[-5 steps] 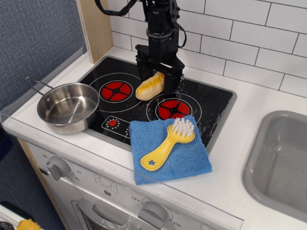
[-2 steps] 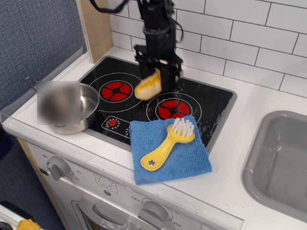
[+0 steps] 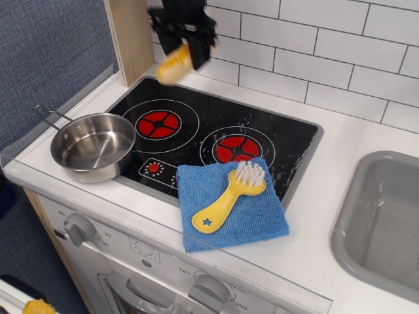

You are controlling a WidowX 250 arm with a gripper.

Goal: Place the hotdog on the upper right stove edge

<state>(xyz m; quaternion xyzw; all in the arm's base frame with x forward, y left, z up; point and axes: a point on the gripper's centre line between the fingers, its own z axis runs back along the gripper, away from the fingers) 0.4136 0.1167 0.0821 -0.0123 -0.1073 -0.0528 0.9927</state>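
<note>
Hotdog, the glossy golden-yellow toy bun point(image 3: 174, 63), held high over the back-left corner

Black gripper point(image 3: 185, 40) pinches its upper end, tilted, well above the flat black glossy toy stove point(image 3: 275, 134); to do this well I'd carry it across to the far right rim by the white tiles, lower until it touches, then let go, clear of the yellow scrub brush point(image 3: 229, 196) on the blue cloth point(image 3: 262, 219)

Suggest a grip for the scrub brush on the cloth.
Take the scrub brush by its narrow yellow handle, coming from above with the claw closing across its width. It lies flat on the blue cloth, bristles toward the stove, so the neck is clear.
</note>
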